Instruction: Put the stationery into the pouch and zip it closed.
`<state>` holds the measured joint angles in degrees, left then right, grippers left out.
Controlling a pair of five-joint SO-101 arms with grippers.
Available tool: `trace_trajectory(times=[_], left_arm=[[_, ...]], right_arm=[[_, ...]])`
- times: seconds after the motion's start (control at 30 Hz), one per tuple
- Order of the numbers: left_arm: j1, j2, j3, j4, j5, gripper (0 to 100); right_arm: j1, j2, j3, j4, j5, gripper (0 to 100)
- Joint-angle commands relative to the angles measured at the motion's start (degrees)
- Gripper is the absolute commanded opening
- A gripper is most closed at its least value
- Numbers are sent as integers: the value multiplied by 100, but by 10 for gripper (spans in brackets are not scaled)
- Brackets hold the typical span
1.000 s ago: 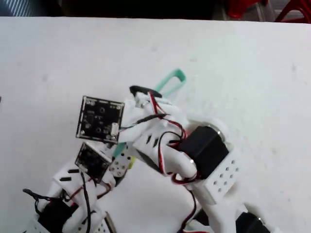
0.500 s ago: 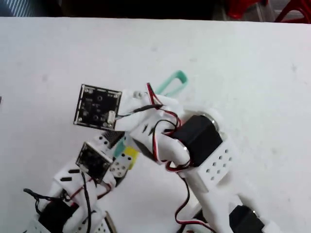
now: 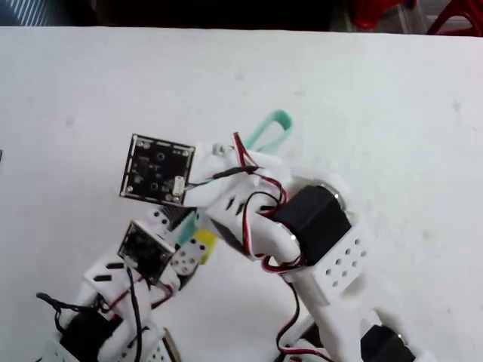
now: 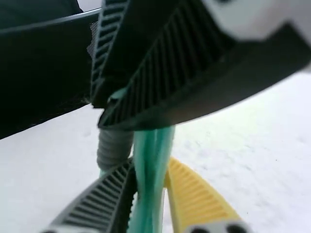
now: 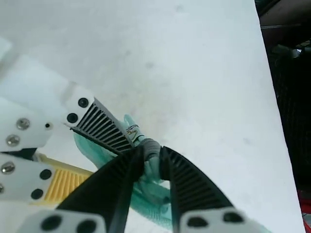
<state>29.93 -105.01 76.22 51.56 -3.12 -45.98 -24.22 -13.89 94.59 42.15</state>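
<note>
The teal pouch (image 5: 146, 194) lies on the white table under both arms; its loop strap (image 3: 269, 127) pokes out past them in the high view. My right gripper (image 5: 150, 151) is shut on the grey grip of a teal pen, its black ribbed fingers pinching it from both sides. My left gripper (image 4: 149, 165) is shut on the pouch's teal edge (image 4: 151, 189), held between its dark ribbed finger (image 4: 104, 201) and its yellow finger (image 4: 194, 199). The two grippers sit almost touching, the right one's fingers (image 4: 170, 73) directly over the left's. The arms hide most of the pouch from above.
The white table (image 3: 377, 90) stretches wide on all sides of the arms. Its far edge (image 3: 241, 29) borders a dark area with red chair legs (image 3: 377, 11). Red and black wires (image 3: 253, 204) run along the right arm.
The right arm has moved only a little. The left arm has stayed put.
</note>
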Motion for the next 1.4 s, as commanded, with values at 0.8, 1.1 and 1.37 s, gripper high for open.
trace_trajectory(times=[0.8, 1.1, 1.37], left_arm=[[-22, -4, 0, -404, 18, 22], [-22, -4, 0, -343, 35, 22], [-31, -4, 0, -281, 26, 22]], right_arm=[[646, -435, -132, -532, -976, 16], [1613, -426, 290, -919, -923, 16], [2193, -479, 1196, -1692, -536, 16]])
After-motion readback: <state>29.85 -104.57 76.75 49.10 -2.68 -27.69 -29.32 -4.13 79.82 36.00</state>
